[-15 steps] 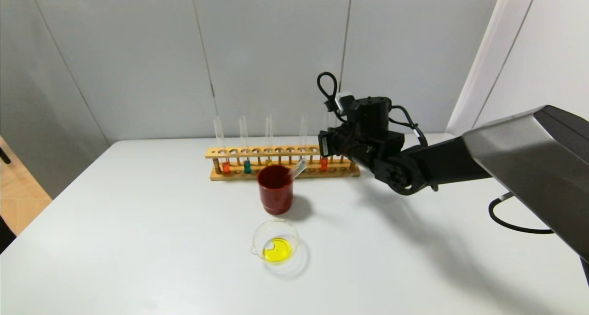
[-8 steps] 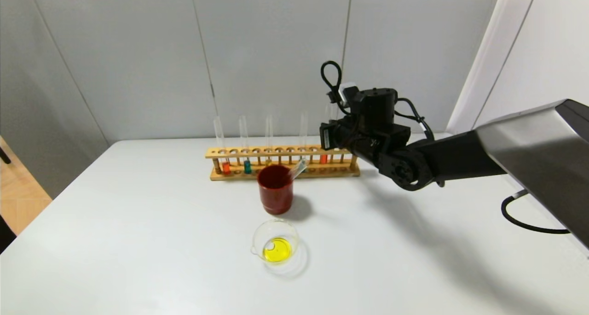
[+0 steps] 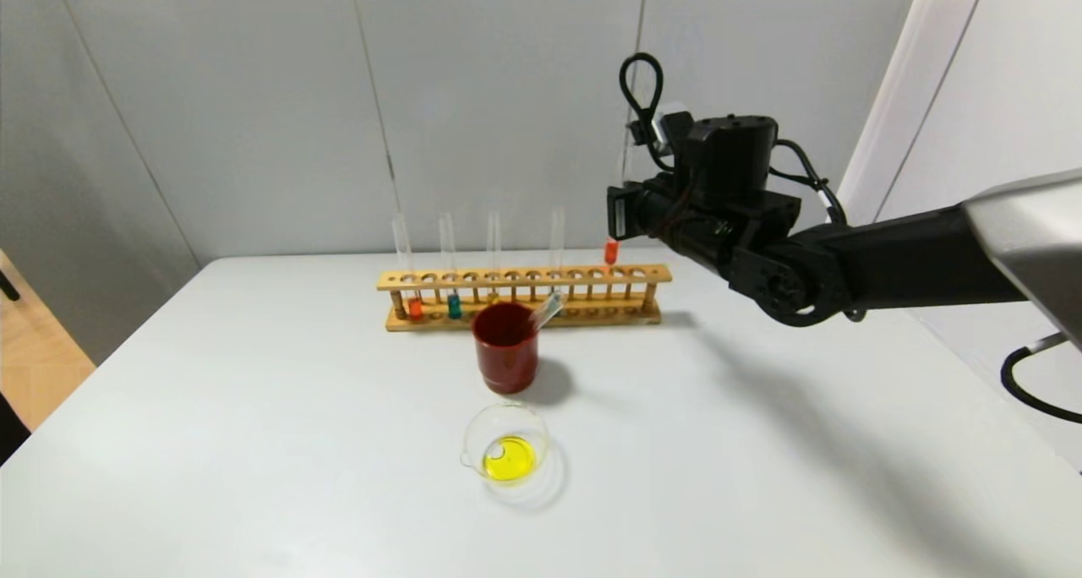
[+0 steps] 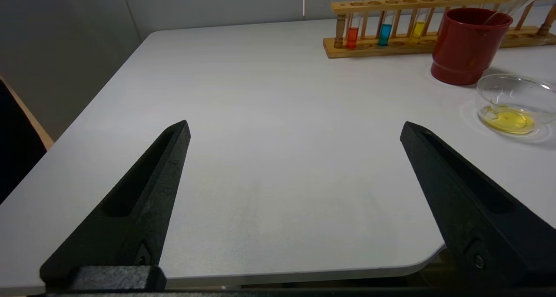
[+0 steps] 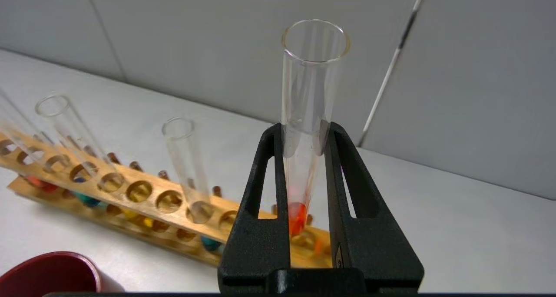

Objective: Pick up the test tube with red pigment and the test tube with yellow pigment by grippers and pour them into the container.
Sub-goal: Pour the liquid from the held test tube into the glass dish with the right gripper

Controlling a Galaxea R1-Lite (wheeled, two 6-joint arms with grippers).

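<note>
red tube [image 3: 610, 251] now above rack [image 3: 524, 279]

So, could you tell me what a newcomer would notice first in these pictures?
Probably the right gripper, shut on the test tube with red pigment, holding it upright above the right end of the wooden rack. Next, the dark red cup with a tube leaning in it, in front of the rack, and nearer still the glass container holding yellow liquid.

Red-pigment tube [image 5: 309, 127] upright above rack, yellow liquid in container [image 3: 505, 451]
</note>
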